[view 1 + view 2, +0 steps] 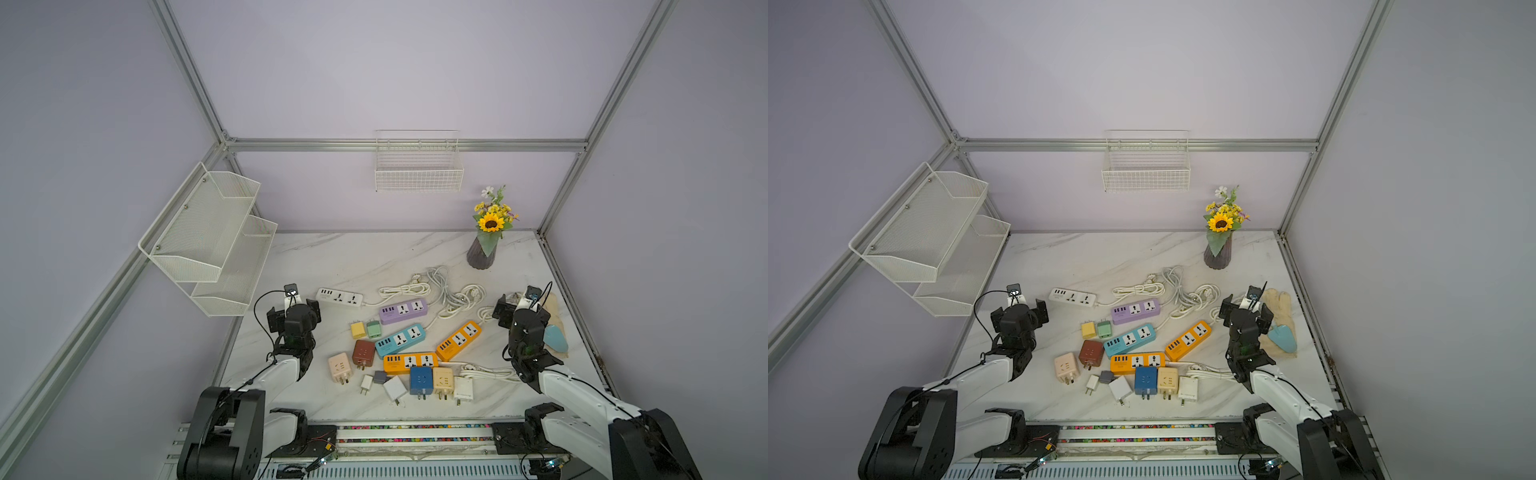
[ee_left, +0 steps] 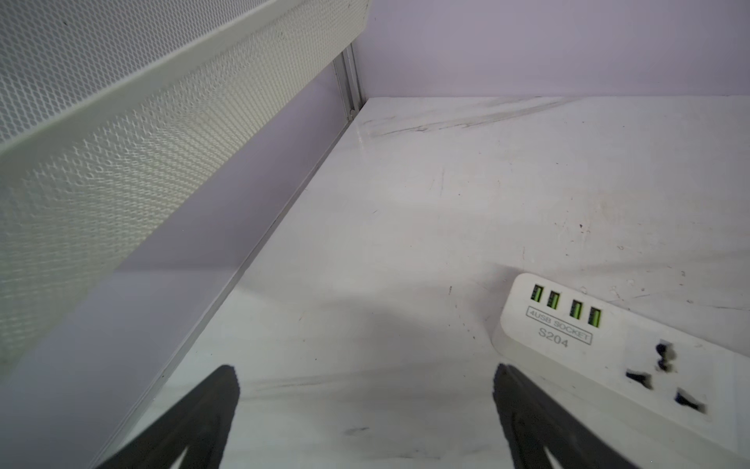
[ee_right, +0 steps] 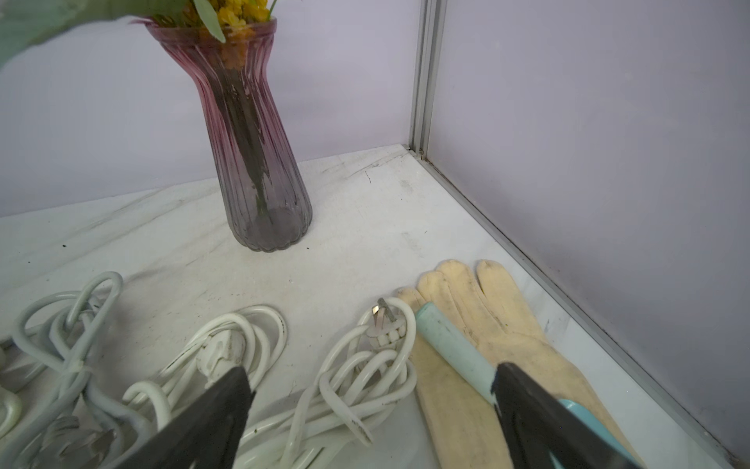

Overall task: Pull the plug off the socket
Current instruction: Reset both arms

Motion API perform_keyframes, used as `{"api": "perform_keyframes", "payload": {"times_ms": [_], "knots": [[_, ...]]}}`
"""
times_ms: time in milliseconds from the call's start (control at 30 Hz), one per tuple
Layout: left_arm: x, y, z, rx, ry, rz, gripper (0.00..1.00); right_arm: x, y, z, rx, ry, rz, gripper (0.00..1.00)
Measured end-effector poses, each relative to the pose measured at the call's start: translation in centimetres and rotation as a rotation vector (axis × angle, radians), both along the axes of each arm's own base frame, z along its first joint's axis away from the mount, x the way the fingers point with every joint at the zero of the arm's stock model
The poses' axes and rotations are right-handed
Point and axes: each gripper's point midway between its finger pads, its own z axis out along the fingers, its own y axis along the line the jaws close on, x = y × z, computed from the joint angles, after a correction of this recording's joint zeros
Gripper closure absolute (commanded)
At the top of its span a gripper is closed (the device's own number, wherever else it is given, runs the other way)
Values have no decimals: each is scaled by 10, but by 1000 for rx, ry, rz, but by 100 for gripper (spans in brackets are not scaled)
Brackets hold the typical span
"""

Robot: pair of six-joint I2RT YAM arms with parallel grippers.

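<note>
Progress is looking like zero so far, folks. The left gripper (image 2: 364,367) is hanging wide open and empty over bare counter (image 1: 374,257), just beside the white power strip (image 1: 339,297). The right gripper (image 3: 373,369) is gaping just as wide above the cord bundles (image 1: 453,297), next to the glove (image 1: 1281,307), and it isn't holding anything either.

The task's stuff is lying mid-counter between the two arms, and I'm honestly not spotting any plug seated in a socket. The blue adapter (image 1: 420,380) and beige adapter (image 1: 443,381) are sitting right against the near orange strip (image 1: 409,362), with their prongs pointing near. So I'm guessing the whole job is waiting: picking the target, grabbing, pulling.

Here's what I'm counting:
- five power strips: white, purple strip (image 1: 403,311), teal strip (image 1: 400,340) and two orange, including the far orange strip (image 1: 459,340)
- ten adapters, including those two
- one vase (image 1: 482,253)
- one glove
- one trowel (image 1: 1283,337)
- one wire basket (image 1: 419,172)
- one mesh shelf (image 1: 208,232)
</note>
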Motion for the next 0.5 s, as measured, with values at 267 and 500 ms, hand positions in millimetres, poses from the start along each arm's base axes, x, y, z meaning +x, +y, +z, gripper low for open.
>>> {"api": "perform_keyframes", "payload": {"times_ms": [267,500], "knots": [[23,-7,-3,-18,-36,-58,0,24,-1,-21,-54,1,90,3],[32,-16,-4,-40,-119,-118,0,40,-4,-5,-75,-116,139,3]]}}
